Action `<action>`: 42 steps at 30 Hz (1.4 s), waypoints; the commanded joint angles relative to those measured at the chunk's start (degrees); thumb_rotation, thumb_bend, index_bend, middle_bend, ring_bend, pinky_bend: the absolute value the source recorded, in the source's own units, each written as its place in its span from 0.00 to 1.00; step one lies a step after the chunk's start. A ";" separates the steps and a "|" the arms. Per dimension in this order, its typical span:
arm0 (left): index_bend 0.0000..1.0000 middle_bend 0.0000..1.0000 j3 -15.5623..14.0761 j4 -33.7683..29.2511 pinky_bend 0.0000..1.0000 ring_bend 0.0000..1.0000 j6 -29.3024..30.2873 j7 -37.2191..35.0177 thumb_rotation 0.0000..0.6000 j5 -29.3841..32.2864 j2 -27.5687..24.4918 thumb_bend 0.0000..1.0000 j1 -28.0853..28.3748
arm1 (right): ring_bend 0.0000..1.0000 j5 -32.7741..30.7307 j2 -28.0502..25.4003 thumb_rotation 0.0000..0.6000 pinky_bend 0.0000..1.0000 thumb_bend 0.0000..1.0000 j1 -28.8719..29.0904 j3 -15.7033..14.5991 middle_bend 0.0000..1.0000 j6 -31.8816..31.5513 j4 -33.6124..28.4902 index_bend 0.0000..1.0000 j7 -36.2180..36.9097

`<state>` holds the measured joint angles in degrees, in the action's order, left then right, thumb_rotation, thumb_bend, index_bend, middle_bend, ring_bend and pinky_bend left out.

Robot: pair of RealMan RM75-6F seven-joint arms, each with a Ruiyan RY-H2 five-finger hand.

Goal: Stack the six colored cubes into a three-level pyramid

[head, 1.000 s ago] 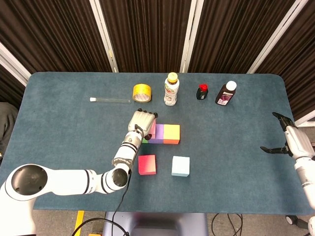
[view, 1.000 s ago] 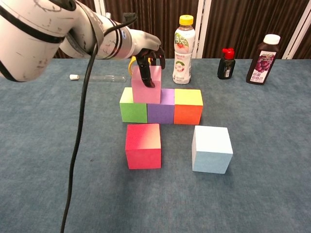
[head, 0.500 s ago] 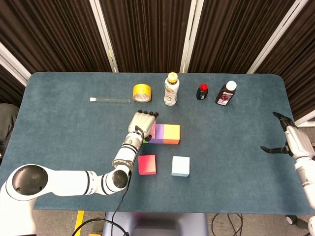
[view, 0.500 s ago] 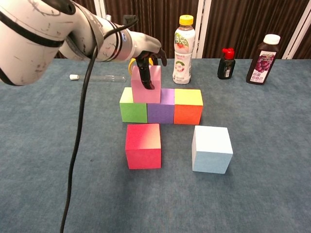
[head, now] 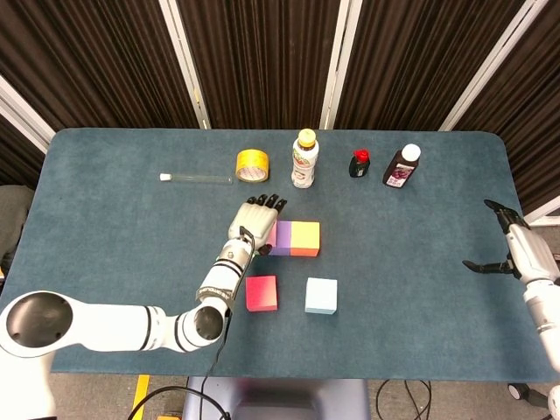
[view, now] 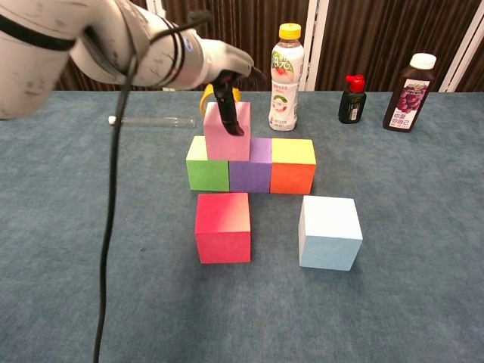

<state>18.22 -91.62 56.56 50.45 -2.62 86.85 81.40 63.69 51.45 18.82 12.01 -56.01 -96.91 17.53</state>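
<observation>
The blue table [head: 131,236] fills most of the head view; the left arm [head: 105,325] sweeps from the lower left of that frame toward the centre, and its left hand [view: 219,64] sits at the upper centre of the chest view, fingers parted, with a dark fingertip [view: 231,117] lying against the front face of the pink cube [view: 225,130], though whether it pinches the cube I cannot tell; the pink cube rests on top of the green cube [view: 206,166] and purple cube [view: 250,169], which stand touching in a row with the orange cube [view: 293,168] at the frame's centre; below that row, apart from it, stand the red cube [view: 223,226] and, to its right, the pale blue cube [view: 329,231]; the right hand [head: 506,243] hovers at the right edge of the head view, fingers spread and holding nothing; along the far side stand a yellow-capped drink bottle [view: 286,76], a dark juice bottle [view: 409,93], a small red-capped bottle [view: 352,98], a yellow tape roll [head: 252,164] and a glass tube [head: 197,178].
</observation>
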 commanded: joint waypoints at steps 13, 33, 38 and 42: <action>0.00 0.00 -7.58 -14.04 0.06 0.00 13.23 -17.99 1.00 -30.80 -14.87 0.32 -20.55 | 0.15 15.45 1.43 1.00 0.39 0.20 -0.99 -5.21 0.24 -1.77 -5.26 0.20 2.67; 0.14 0.08 -22.60 -1.09 0.07 0.03 21.49 -45.84 1.00 -71.38 -20.32 0.31 -45.35 | 0.19 3.06 16.92 1.00 0.39 0.20 6.33 -6.45 0.27 1.03 -12.70 0.31 -24.65; 0.14 0.08 -23.11 -0.06 0.07 0.03 21.94 -48.13 1.00 -75.67 -20.54 0.31 -47.53 | 0.19 -3.40 24.43 1.00 0.38 0.20 7.61 -6.28 0.28 -2.74 -12.76 0.33 -33.27; 0.14 0.07 -22.79 1.25 0.07 0.03 19.77 -52.08 1.00 -77.06 -20.31 0.31 -48.34 | 0.19 -7.07 30.66 1.00 0.37 0.20 8.48 -5.67 0.28 -6.10 -11.18 0.34 -37.72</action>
<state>-4.61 -91.12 77.63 0.23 -79.02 66.48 33.48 59.37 78.47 26.32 5.87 -59.59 -108.93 -17.22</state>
